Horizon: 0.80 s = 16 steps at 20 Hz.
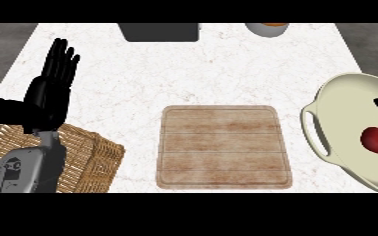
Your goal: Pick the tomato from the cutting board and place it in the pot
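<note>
The wooden cutting board (224,146) lies bare at the counter's middle front. The cream pot (338,125) with a side handle stands at the right edge, partly cut off. Inside it, at the right edge, shows a red round tomato (370,139). My left hand (50,87) stands at the left, open with fingers straight up, resting above the basket and touching nothing. My right hand shows only a black tip, at the right edge over the pot.
A wicker basket (85,157) sits at the lower left under my left forearm. A dark grey box (160,32) stands at the back middle, and a grey bowl with something orange (267,28) at the back right.
</note>
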### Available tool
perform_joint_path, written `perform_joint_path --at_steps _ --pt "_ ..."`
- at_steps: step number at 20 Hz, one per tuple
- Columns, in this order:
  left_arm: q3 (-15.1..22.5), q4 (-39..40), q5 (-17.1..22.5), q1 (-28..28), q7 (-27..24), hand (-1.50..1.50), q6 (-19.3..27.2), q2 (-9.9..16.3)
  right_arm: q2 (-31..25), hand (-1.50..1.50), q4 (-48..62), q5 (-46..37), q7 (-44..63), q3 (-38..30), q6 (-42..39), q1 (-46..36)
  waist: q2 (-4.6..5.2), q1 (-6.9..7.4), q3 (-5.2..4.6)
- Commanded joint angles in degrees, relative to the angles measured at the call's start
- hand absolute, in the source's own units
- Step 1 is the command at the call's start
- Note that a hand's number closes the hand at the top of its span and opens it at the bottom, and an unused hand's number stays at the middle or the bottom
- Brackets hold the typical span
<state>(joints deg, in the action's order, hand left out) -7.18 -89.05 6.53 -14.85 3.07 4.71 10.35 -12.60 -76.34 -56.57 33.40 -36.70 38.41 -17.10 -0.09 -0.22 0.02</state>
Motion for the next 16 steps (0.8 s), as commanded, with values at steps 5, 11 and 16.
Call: perform_joint_path --at_steps 5,11,16 --pt "-1.4 -1.1 0.9 1.3 -0.5 0.0 -1.4 1.2 4.8 -1.5 -14.7 12.4 -6.0 -2.0 8.0 10.3 -0.09 -0.31 -0.02" --pt "-0.6 2.0 -0.3 1.2 -3.4 0.0 -0.9 -0.5 6.6 -1.5 -25.5 25.1 -14.5 -3.9 9.6 21.4 -0.07 -0.72 -0.01" --pt "-1.2 0.6 0.0 1.8 -2.1 0.0 -1.7 0.7 10.0 -1.5 -33.1 35.1 -20.1 -6.1 7.2 31.6 -0.06 -0.59 -0.02"
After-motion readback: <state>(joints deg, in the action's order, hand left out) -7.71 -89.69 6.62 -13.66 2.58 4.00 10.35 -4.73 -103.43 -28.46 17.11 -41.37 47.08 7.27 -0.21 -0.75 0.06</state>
